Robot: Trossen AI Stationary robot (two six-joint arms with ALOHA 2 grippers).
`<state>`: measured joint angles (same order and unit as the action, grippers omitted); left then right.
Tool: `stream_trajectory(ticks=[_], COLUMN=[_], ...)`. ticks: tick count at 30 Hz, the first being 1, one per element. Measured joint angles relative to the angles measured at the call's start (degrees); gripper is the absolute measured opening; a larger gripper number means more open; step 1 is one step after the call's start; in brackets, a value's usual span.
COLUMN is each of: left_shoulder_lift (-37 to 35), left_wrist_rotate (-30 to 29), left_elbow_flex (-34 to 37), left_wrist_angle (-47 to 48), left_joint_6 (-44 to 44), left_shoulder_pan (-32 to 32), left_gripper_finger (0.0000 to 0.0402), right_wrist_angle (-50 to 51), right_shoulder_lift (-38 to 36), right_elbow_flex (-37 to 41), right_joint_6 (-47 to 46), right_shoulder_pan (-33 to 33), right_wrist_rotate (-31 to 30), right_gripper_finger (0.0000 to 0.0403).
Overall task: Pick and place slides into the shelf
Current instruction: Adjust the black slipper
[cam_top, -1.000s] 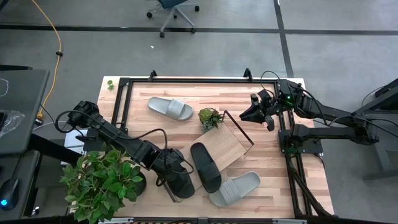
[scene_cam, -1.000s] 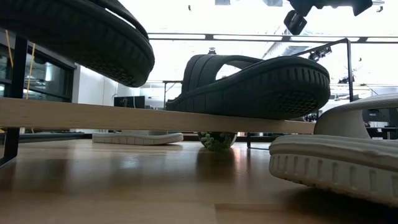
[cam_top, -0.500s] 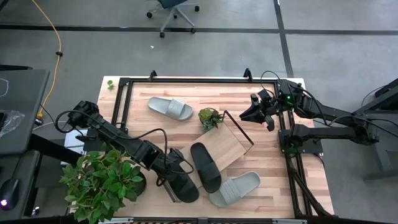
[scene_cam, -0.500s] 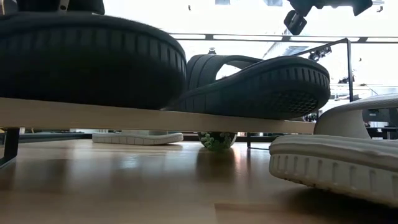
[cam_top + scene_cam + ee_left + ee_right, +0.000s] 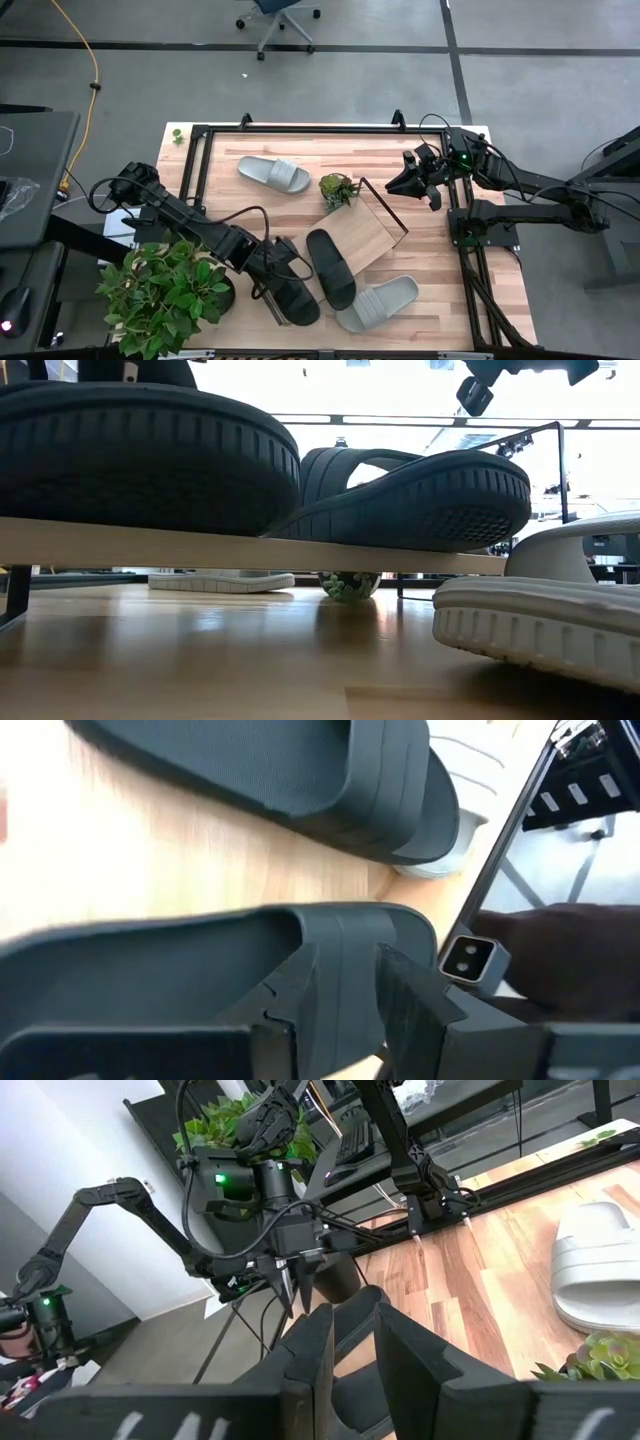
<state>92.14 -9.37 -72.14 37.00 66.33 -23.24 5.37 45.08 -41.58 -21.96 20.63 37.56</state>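
Note:
The shelf's wooden plank point(image 5: 365, 235) lies slantwise on the table, with two black slides sole-down on it. One black slide point(image 5: 330, 268) lies mid-plank. The other black slide point(image 5: 296, 298) sits at the plank's near-left end, flat on the wood point(image 5: 250, 550). My left gripper point(image 5: 345, 960) is open over this slide, one finger on each side of its strap. A grey slide point(image 5: 378, 302) lies on the table near the front, another grey slide point(image 5: 273, 174) at the far left. My right gripper point(image 5: 415, 185) waits open and holding nothing, high at the far right. My left gripper comes slanting down from the table's left, and its two fingers point(image 5: 292, 988) stand on either side of the black slide's strap point(image 5: 345, 935). I cannot tell whether they touch the strap. The slide lies flat on the plank.
A small succulent point(image 5: 337, 190) stands beside the shelf's far end. A big leafy plant point(image 5: 165, 290) fills the near-left corner beside my left arm. Black rails point(image 5: 300, 130) frame the tabletop. Bare wood lies between the far grey slide and the shelf.
The black slide at my left gripper was tilted and clear of the plank a second ago. It has come down and now lies flat on the plank's near-left end. My right arm has kept still.

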Motion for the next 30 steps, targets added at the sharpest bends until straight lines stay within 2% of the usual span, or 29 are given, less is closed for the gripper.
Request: stream_trajectory(ticks=[4, 8, 13, 18, 21, 26, 30], left_shoulder_lift=[0.0, 0.0, 0.0, -0.7, -1.1, -2.3, -2.5], left_wrist_rotate=[-0.4, -0.7, 1.1, 3.7, 5.7, 6.5, 6.4], left_elbow_flex=[0.0, 0.0, 0.0, 0.0, 0.0, 0.0, 0.0], left_wrist_angle=[-1.1, -7.5, -17.6, -20.7, -20.1, -19.2, -17.9], left_joint_6=[-5.6, -15.7, -29.9, -36.1, -38.7, -41.7, -42.2], left_shoulder_pan=[1.2, 3.0, 5.2, 7.3, 8.2, 8.7, 8.7], left_gripper_finger=[0.0087, 0.0087, 0.0087, 0.0087, 0.0087, 0.0087, 0.0088], right_wrist_angle=[-0.1, -1.2, -0.8, 1.4, 7.5, 25.5, 28.6], right_shoulder_lift=[0.0, 0.0, 0.6, 3.5, 6.5, 11.4, 13.5], right_elbow_flex=[0.0, 0.0, 0.0, -2.5, -7.2, -15.1, -17.5], right_joint_6=[-0.7, -2.5, -3.4, -3.6, 0.1, 9.2, 10.4], right_shoulder_pan=[0.0, -0.3, -3.5, -7.3, -9.8, -12.2, -13.4], right_wrist_rotate=[0.0, 0.4, 1.9, 1.7, 1.7, -2.1, -3.7], right_gripper_finger=[0.0067, 0.0067, 0.0067, 0.0067, 0.0067, 0.0067, 0.0067])
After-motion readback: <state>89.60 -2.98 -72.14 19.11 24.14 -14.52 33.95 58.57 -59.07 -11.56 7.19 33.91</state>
